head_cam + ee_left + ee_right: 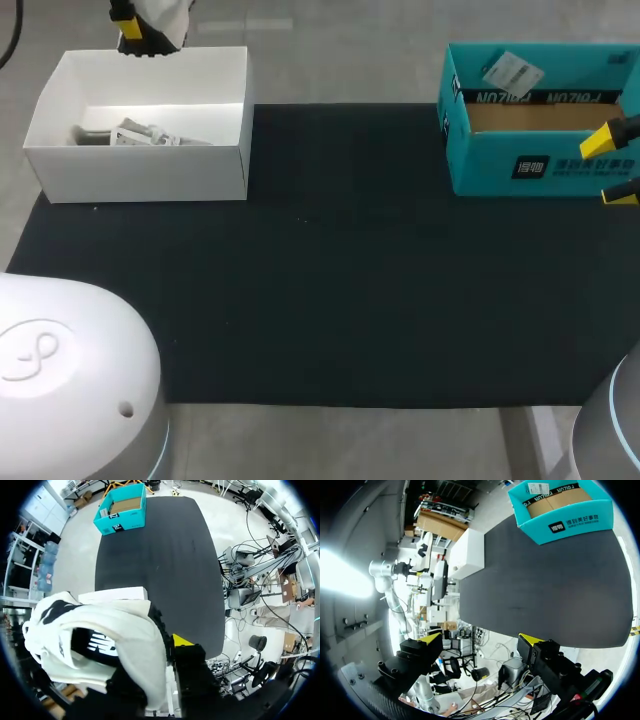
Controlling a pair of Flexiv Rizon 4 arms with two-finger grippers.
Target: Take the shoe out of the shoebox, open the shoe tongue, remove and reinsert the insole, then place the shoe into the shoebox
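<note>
A white shoe (165,15) with black markings hangs above the far rim of the white shoebox (150,160) at the table's far left, and my left gripper (140,35) is shut on it. In the left wrist view the shoe (100,640) fills the space between the fingers and hides one of them; only one yellow fingertip (182,640) shows beside it. The white box (120,594) lies just below the shoe. What looks like a second shoe (140,135) lies inside the box. My right gripper (610,168) stands open and empty at the right edge, in front of the teal box (530,165).
The teal box (570,520) with a brown cardboard floor sits at the far right corner of the black mat (340,260). My right gripper (481,640) holds its fingers wide apart off the mat's side edge. The white box (470,552) shows beyond the mat.
</note>
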